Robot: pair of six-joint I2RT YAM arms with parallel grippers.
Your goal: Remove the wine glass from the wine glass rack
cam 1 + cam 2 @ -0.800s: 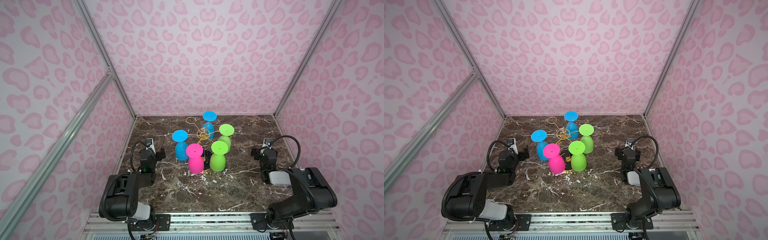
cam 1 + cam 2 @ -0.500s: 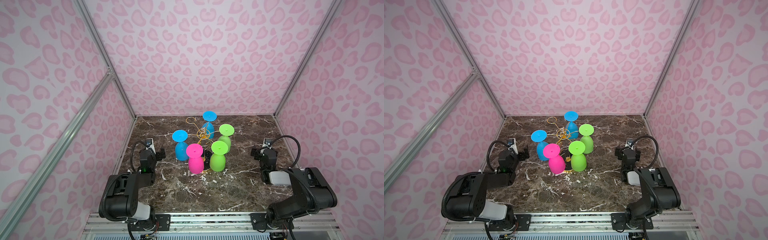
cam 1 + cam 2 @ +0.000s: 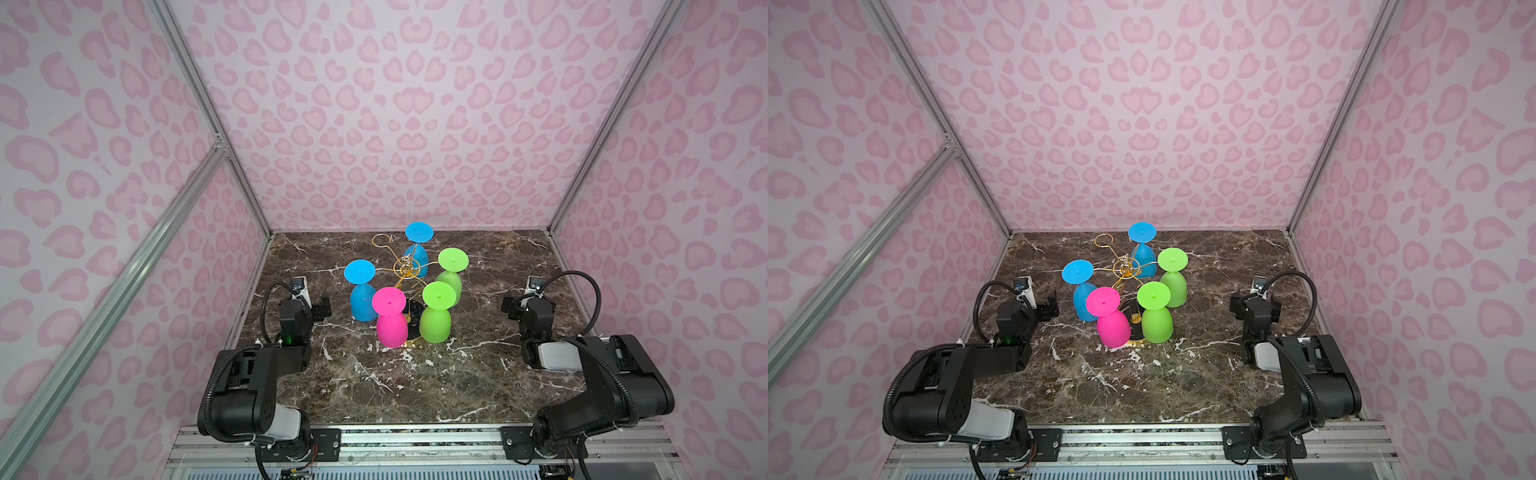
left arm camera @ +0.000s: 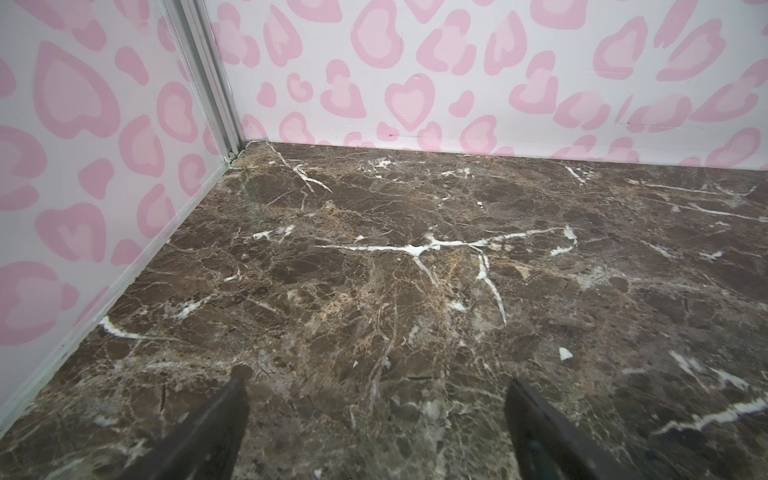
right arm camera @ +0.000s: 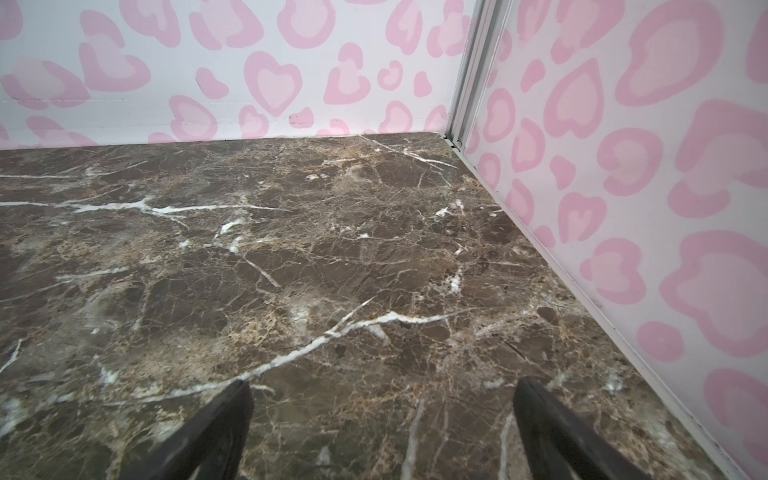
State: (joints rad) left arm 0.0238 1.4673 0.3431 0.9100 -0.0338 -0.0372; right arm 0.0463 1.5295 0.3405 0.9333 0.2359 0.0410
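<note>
Spread wide, the left gripper (image 4: 376,384) is low over the dark brown marble-patterned counter (image 4: 415,270) by the left wall, and nothing lies between its two black fingers (image 4: 216,428). The right gripper (image 5: 384,384) is low over the counter by the right wall, its fingers equally far apart and holding nothing. In both top views the two grippers are well apart from the glasses, one on each side.

The thin gold wire wine glass rack (image 3: 407,266) stands mid-counter, somewhat toward the far wall, on a round black gold-rimmed base (image 3: 415,318). Five bright, opaque wine glasses hang from its looped arms, bowls down and round feet up. The far blue wine glass (image 3: 417,232) is nearest the far wall, and the left blue wine glass (image 3: 359,272) is on the left. The hot pink wine glass (image 3: 390,330) hangs at the near side, with the near green wine glass (image 3: 435,326) just beside it on its right. The right green wine glass (image 3: 453,259) hangs behind that one. One bare looped arm (image 3: 381,240) points to the far left. Whether the bowl rims touch the counter cannot be told
</note>
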